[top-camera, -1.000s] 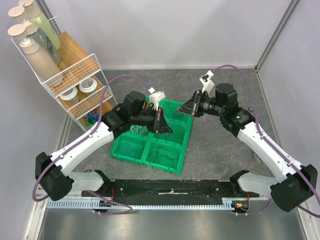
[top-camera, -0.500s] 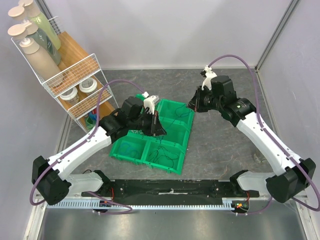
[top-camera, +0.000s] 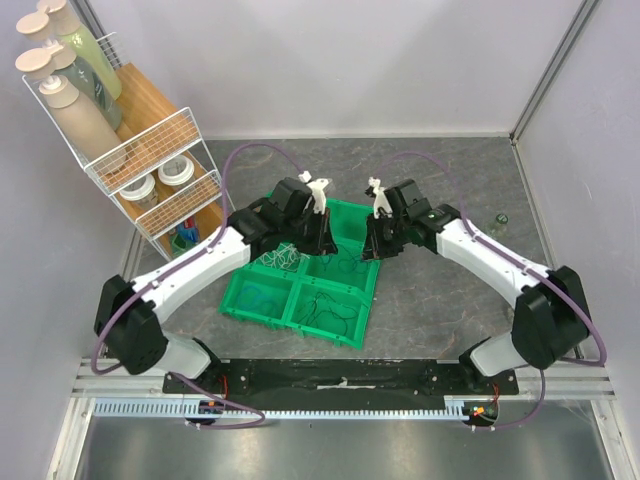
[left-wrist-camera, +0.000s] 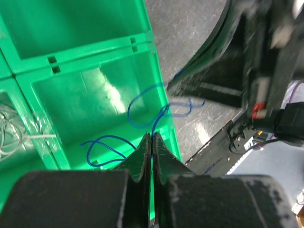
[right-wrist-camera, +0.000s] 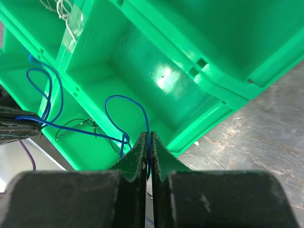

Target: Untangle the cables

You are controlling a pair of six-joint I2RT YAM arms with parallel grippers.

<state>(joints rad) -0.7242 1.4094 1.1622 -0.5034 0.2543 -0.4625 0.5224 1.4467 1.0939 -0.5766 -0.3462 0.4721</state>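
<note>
blue cable (right-wrist-camera: 123,97) strung between both grippers
left gripper (left-wrist-camera: 151,136) and right gripper (right-wrist-camera: 147,136) each clamped shut on it, above the green divided bin (right-wrist-camera: 214,81).

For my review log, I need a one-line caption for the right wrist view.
Right gripper shut on a thin blue cable that loops over one compartment of the green tray.

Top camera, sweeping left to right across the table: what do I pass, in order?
wire rack → left claw → right claw → small dark object. Both claws are pinched shut on the blue cable.
</note>
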